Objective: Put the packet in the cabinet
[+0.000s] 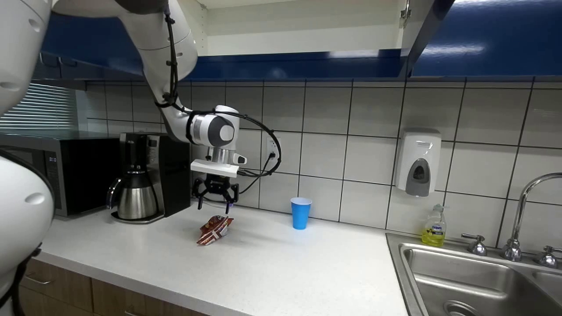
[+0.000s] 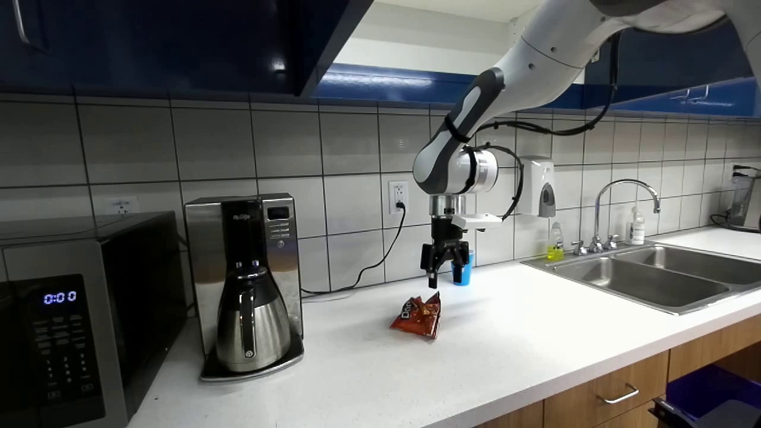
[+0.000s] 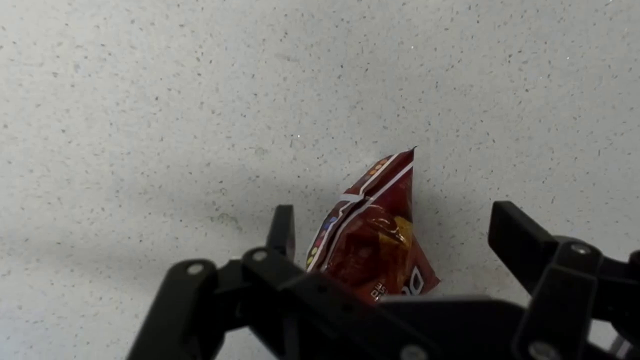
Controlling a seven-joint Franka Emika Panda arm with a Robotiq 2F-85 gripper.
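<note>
The packet (image 1: 215, 230), dark red and crinkly with whitish markings, lies on the white counter and also shows in an exterior view (image 2: 420, 317). The gripper (image 1: 214, 207) is open and empty, pointing down a little above the packet; it also shows in an exterior view (image 2: 445, 279). In the wrist view the packet (image 3: 372, 235) shows between the spread fingers of the gripper (image 3: 395, 220), its lower part hidden by the gripper's linkage. The wall cabinet (image 1: 298, 66), blue-edged with a white interior, stands open above the counter in both exterior views (image 2: 380, 80).
A blue cup (image 1: 300, 214) stands near the wall. A coffee maker (image 2: 252, 321) and a microwave (image 2: 59, 333) stand on the counter. A sink (image 1: 465, 272) has a faucet and a soap bottle (image 1: 434, 228). An open blue door (image 1: 487, 39) juts beside the cabinet opening.
</note>
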